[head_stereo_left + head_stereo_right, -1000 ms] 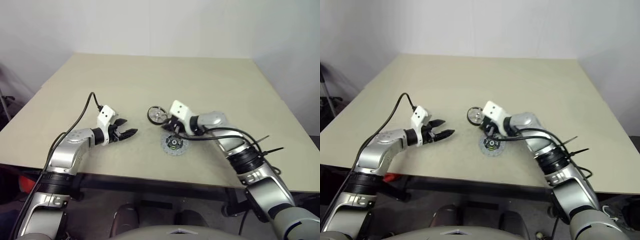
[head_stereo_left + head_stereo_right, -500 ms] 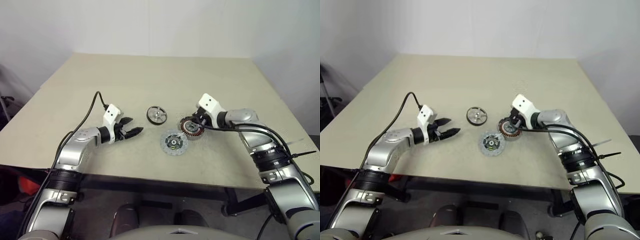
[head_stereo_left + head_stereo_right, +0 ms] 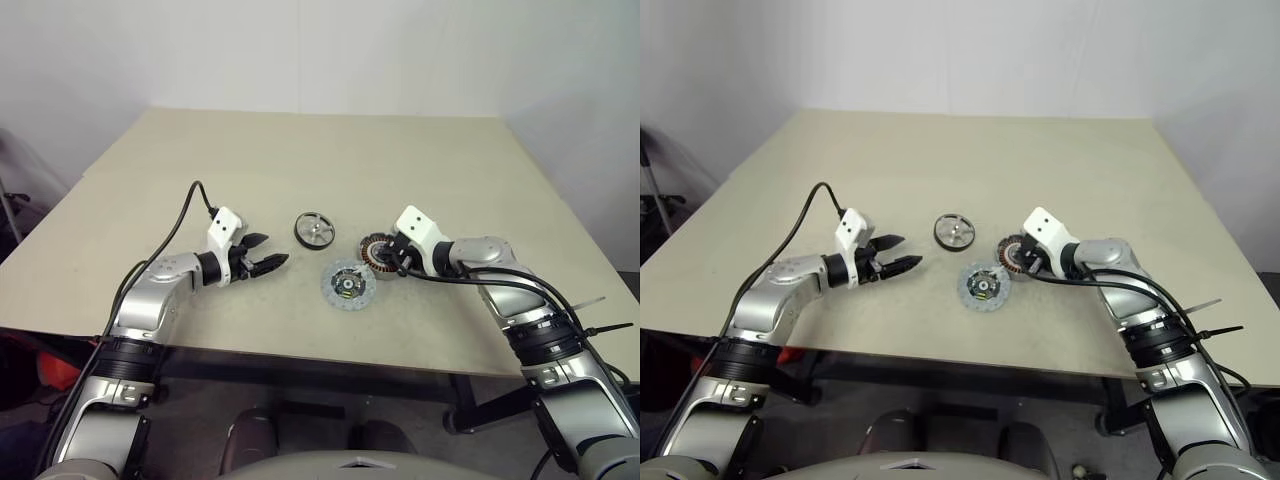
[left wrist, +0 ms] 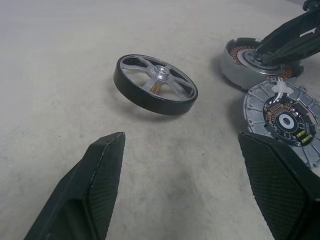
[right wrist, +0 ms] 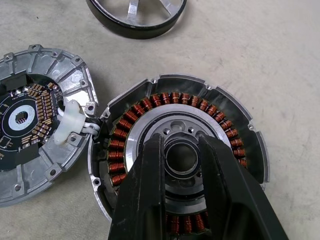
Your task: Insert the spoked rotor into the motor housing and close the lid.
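The spoked rotor [image 3: 314, 228], with its black rim and silver spokes, rests tilted on the table. To its right lies the motor housing [image 5: 170, 97] with its ring of copper coils facing up. My right gripper [image 5: 181, 142] is shut on the housing's silver centre hub, one finger on each side of the bore. The lid [image 3: 347, 285] lies in front of the rotor, circuit face up, touching the housing's edge. A white plug [image 5: 67, 127] and short wires join the two. My left gripper [image 3: 270, 251] hangs open just left of the rotor, pointing at it, with nothing between its fingers [image 4: 95, 185].
The tan table [image 3: 300, 150] is bare around the three parts, with wide free room behind and to both sides. Its front edge runs close below the lid. A black cable [image 3: 185, 215] loops off my left wrist.
My right gripper moved right and slightly down, from the lid's back edge to the housing beside it, uncovering the lid. The left gripper stayed about where it was.
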Robot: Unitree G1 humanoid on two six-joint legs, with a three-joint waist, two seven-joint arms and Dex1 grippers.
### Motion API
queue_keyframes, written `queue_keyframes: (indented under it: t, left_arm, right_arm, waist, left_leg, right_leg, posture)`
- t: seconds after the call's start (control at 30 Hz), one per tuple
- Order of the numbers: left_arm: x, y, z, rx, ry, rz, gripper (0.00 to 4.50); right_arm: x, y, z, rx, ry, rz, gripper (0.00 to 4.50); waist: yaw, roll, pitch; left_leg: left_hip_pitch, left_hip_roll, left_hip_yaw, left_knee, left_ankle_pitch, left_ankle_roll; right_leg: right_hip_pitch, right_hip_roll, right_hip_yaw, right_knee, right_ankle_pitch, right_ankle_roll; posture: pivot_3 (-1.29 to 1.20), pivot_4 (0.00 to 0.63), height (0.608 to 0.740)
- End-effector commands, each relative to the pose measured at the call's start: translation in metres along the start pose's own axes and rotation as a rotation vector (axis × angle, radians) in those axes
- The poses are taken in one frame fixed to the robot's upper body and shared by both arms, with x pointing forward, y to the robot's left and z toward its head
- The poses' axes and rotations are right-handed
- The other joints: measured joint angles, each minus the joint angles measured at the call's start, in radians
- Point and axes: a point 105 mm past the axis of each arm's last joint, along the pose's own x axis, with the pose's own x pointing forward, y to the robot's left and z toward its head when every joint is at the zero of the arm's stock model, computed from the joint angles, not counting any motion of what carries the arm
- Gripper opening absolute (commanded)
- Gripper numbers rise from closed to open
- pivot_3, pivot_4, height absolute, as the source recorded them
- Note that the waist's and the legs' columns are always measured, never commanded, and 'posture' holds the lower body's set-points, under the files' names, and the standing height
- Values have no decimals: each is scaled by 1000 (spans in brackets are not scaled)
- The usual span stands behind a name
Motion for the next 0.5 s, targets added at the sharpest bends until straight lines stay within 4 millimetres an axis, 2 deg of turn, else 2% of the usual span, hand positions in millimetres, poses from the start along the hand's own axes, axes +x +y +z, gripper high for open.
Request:
queue_keyframes:
  t: [0.03, 0.13, 0.37, 0.5]
  left_arm:
    - [0, 0, 15, 47, -38, -10, 3805]
    - [0, 0, 14, 45, -35, -7, 3805]
    - [-1, 3, 12, 41, -30, 10, 3805]
    - [-2, 4, 10, 38, -28, 17, 3805]
  right_arm:
    - [0, -5, 1, 6, -3, -17, 564]
    - [2, -7, 4, 12, -9, -13, 564]
    - [4, -14, 8, -7, -10, -36, 2796]
    - [3, -13, 14, -14, -34, -31, 2796]
  waist:
    - [0, 0, 0]
    - [0, 0, 0]
    - [0, 0, 0]
    - [-1, 0, 0]
  left_leg:
    - [0, 0, 0, 0, 0, 0]
    - [0, 0, 0, 0, 0, 0]
    - [0, 0, 0, 1, 0, 0]
    - [-1, 0, 0, 1, 0, 0]
  right_leg:
    - [0, 0, 0, 0, 0, 0]
    - [0, 0, 0, 0, 0, 0]
    - [0, 0, 0, 0, 0, 0]
    - [0, 0, 0, 0, 0, 0]
  posture:
    - [0, 0, 740]
    - [0, 0, 740]
    - [0, 0, 740]
    - [0, 0, 740]
